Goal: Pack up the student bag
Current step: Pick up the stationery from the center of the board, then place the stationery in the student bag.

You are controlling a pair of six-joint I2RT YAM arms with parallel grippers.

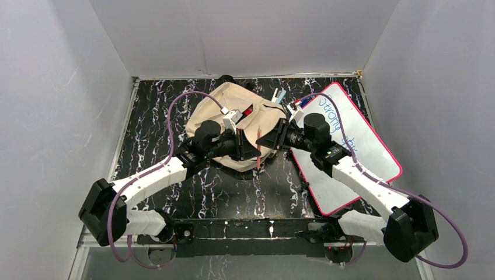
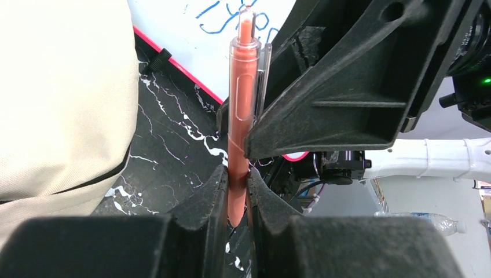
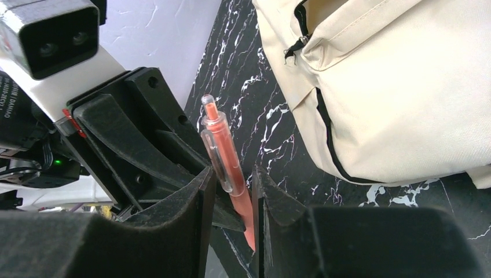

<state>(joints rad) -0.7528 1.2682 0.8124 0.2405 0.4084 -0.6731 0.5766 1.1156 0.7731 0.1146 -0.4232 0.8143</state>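
The beige student bag (image 1: 233,114) lies on the black marbled table (image 1: 152,116), its zipper open with a red item (image 1: 248,111) showing inside. An orange pen (image 1: 258,149) stands upright in front of the bag, between both grippers. My left gripper (image 1: 255,155) is shut on the pen's lower end (image 2: 238,191). My right gripper (image 1: 262,143) has its jaws around the pen (image 3: 223,156) higher up, with a gap on one side. The right gripper (image 3: 231,179) looks open. The bag also shows in the left wrist view (image 2: 58,98) and the right wrist view (image 3: 376,87).
A pink-framed whiteboard (image 1: 350,146) with blue writing lies right of the bag, under my right arm. Several small pens or markers (image 1: 280,95) lie at the back between the bag and the whiteboard. White walls close in the table on three sides.
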